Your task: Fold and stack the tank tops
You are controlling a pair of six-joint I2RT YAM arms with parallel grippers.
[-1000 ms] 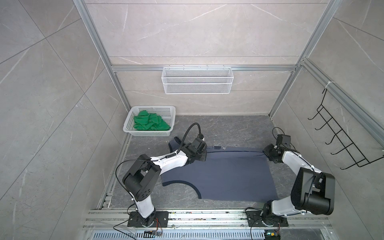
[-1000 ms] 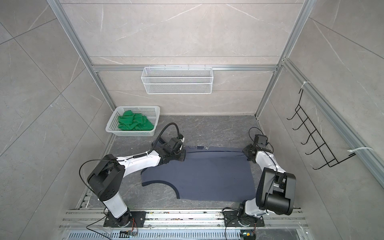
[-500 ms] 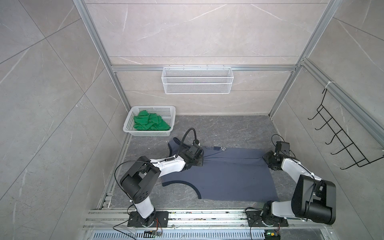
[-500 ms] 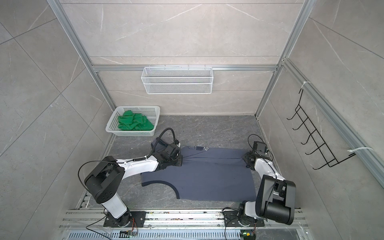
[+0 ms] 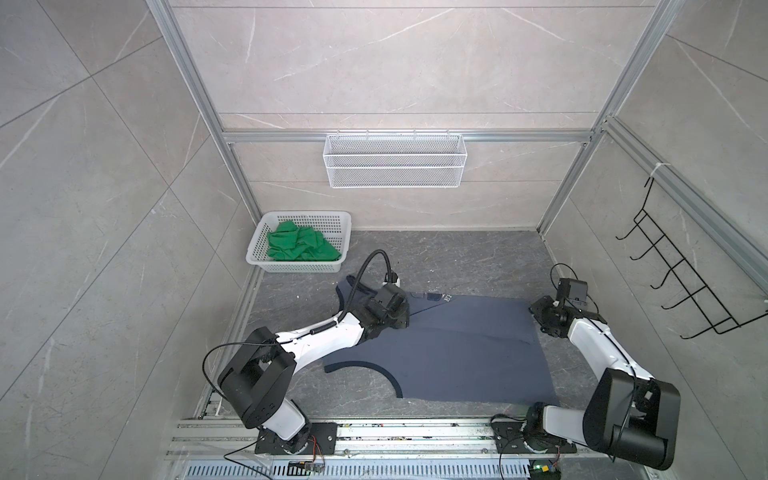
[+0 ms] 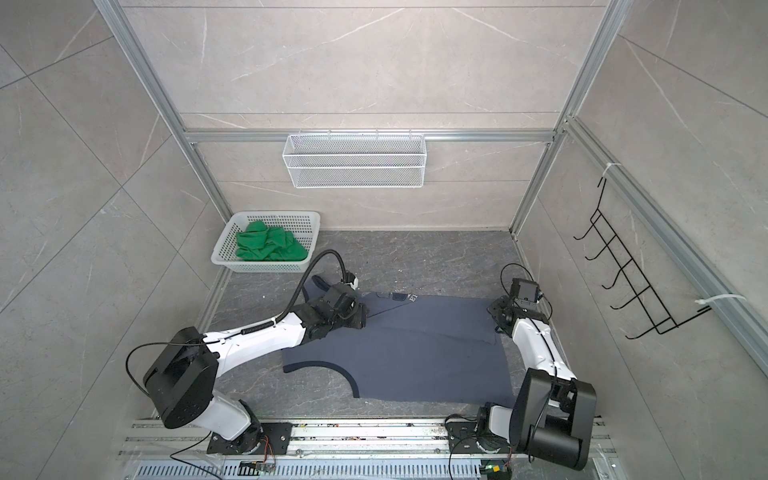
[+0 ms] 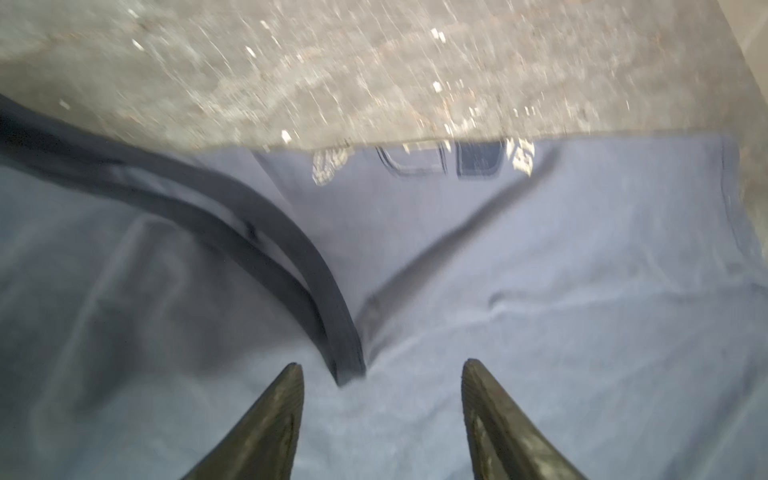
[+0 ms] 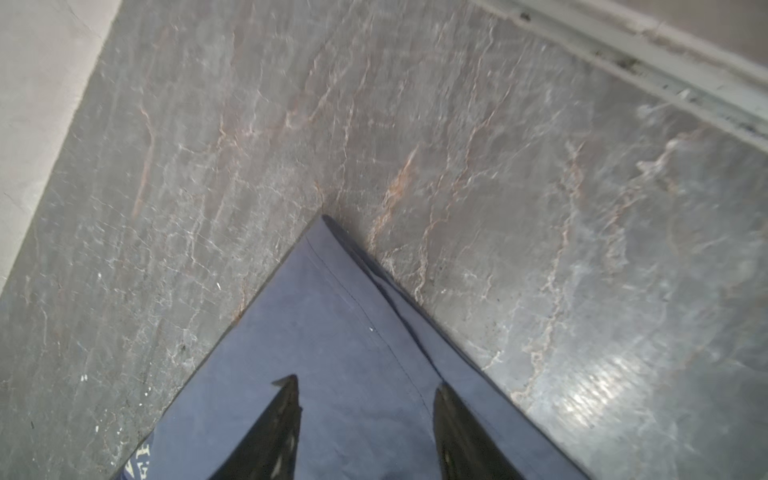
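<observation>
The slate-blue tank top (image 5: 457, 353) (image 6: 415, 357) lies flat on the dark table, its far part folded over, white lettering (image 5: 446, 297) showing at the far edge. My left gripper (image 7: 381, 368) (image 5: 397, 318) is open just over the cloth, and the dark trim (image 7: 291, 249) ends between its fingertips. My right gripper (image 8: 365, 382) (image 5: 540, 318) is open over the top's far right corner (image 8: 324, 226); nothing is held. The green tank top (image 5: 301, 247) (image 6: 270, 245) sits crumpled in the white basket (image 5: 305, 214) (image 6: 276, 214) at the far left.
A white wire basket (image 5: 395, 166) hangs on the back wall. A black hook rack (image 5: 681, 274) hangs on the right wall. Aluminium posts frame the cell, and a rail (image 5: 395, 432) with both arm bases runs along the front edge.
Both grippers have opened and let go of the blue top's far edge. That edge, stretched taut between them before, now lies slack on the table, and both arms have shifted slightly.
</observation>
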